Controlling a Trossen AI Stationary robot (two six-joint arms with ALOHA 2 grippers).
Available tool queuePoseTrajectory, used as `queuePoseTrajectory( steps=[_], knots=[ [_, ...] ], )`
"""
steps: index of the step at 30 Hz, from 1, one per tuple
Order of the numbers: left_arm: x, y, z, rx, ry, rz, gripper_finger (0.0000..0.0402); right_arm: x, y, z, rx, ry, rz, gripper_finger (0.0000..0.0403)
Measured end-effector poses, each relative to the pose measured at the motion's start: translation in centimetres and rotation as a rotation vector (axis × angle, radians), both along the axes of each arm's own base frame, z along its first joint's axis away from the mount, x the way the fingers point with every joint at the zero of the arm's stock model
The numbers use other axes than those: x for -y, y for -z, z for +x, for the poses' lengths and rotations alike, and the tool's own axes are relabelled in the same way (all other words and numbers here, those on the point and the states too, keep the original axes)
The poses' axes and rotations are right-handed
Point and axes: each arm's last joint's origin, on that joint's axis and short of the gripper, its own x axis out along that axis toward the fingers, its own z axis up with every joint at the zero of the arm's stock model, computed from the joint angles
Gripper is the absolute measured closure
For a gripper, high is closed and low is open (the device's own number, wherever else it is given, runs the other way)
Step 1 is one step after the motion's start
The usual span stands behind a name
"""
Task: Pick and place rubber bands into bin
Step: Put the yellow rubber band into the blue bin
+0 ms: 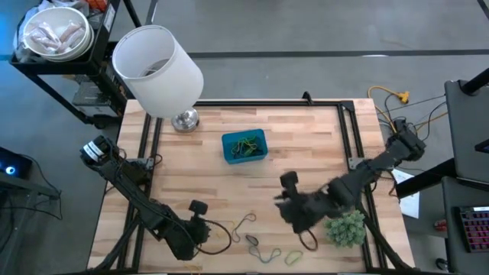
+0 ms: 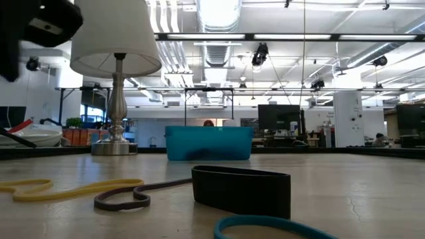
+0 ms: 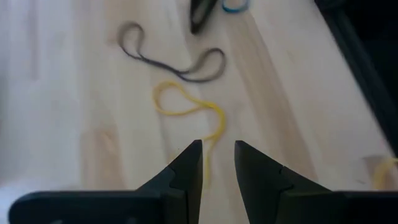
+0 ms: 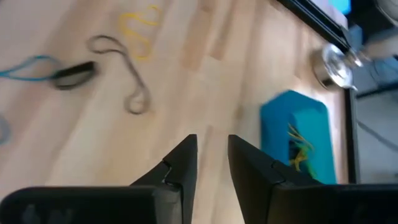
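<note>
Bands already collected lie heaped inside the bin [image 1: 244,146], which sits near the lamp [image 1: 158,69] on the table [image 1: 306,145]. More rubber bands [image 1: 244,225] are scattered loose, well apart from the bin toward the table's near edge. The right end effector [image 1: 289,205] hangs between bin and strays, fingers narrowly parted, nothing between them. The left end effector [image 1: 200,229] moves beside the strays, slightly open and empty.

Overhead looks straight down, low camera sits at tabletop; both share the bin [image 1: 244,145].
</note>
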Motion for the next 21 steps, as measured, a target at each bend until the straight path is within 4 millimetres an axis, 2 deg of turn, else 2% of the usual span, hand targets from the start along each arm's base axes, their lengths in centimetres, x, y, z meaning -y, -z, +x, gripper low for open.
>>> queuePoseTrajectory(
  steps=[5,10,17,21],
  knots=[
    [0.3,0.1,-0.3,-0.108,-0.009,-0.14,0.0324,-2.3,0.8,-1.4,-0.001,-0.061,0.016,0.0324],
    [0.7,0.6,-0.6,-0.233,-0.076,-0.268,0.0324,-3.3,1.6,-2.1,0.006,-0.05,0.057,0.0326],
    [1.2,3.0,-1.9,-0.455,-0.236,-0.259,0.0324,-3.6,3.3,-2.4,0.013,-0.064,0.059,0.0326],
    [1.3,3.7,-2.2,-0.509,-0.277,-0.226,0.0324,-3.5,4.1,-2.4,0.013,-0.064,0.059,0.033]
  ],
)
